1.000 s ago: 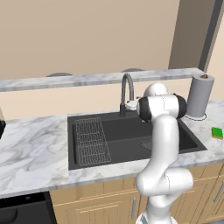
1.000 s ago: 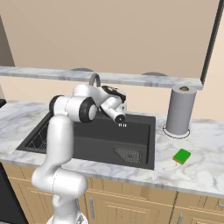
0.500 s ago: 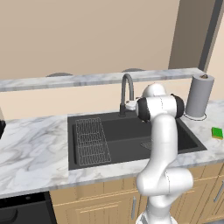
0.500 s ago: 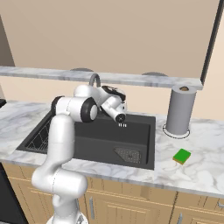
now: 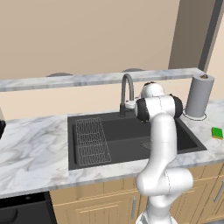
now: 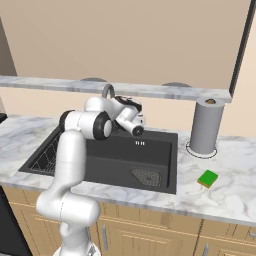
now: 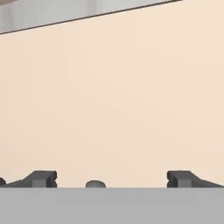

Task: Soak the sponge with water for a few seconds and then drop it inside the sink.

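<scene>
The green sponge (image 5: pixel 217 132) (image 6: pixel 207 178) lies flat on the marble counter to the right of the sink, well away from the arm. The dark sink (image 5: pixel 127 135) (image 6: pixel 110 160) has a wire rack (image 5: pixel 89 140) at its left and a mesh drain (image 6: pixel 148 176) at its right. A grey gooseneck faucet (image 5: pixel 127 89) (image 6: pixel 107 91) stands at its back edge. The water is out of view. My gripper (image 7: pixel 111 179) is open and faces the beige back wall, with nothing held between its fingertips (image 7: pixel 41 178). My wrist is up beside the faucet, over the basin's back.
A paper towel roll (image 5: pixel 199 96) (image 6: pixel 206 125) stands upright on the counter behind the sponge. A marble ledge (image 5: pixel 87 79) (image 6: pixel 150 90) runs along the wall above the faucet. Marble counter extends left of the sink.
</scene>
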Available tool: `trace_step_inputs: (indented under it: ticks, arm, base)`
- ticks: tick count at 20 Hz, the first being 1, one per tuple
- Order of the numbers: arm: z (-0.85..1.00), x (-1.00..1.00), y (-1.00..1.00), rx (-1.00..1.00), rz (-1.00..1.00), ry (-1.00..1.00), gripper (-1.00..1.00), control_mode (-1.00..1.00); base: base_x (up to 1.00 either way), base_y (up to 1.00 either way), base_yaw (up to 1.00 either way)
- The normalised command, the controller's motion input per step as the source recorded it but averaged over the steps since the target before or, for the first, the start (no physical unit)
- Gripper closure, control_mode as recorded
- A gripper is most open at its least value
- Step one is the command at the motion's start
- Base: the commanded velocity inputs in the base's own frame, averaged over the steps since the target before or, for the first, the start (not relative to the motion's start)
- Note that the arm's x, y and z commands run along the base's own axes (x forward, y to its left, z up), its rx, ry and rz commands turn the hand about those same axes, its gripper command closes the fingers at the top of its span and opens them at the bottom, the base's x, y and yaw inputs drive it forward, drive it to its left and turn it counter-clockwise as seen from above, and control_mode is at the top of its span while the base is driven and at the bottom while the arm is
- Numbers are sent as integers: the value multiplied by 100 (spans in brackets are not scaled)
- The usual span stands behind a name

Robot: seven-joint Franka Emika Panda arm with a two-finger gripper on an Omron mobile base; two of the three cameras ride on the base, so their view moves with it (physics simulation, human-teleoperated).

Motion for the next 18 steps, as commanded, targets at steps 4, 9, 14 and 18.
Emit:
trace_step_inputs:
  ticks: [4,9,14,18]
  arm:
    - [-27,7,0,0,0,6,-100,-100]
    - [-17,0,-2,0,0,0,-100,-100]
    - [-18,0,-5,0,0,0,-100,-100]
    - [-34,0,-9,0,0,0,-100,-100]
  base:
    - [0,0,0]
    - [0,0,0]
    - [0,0,0]
    - [0,0,0]
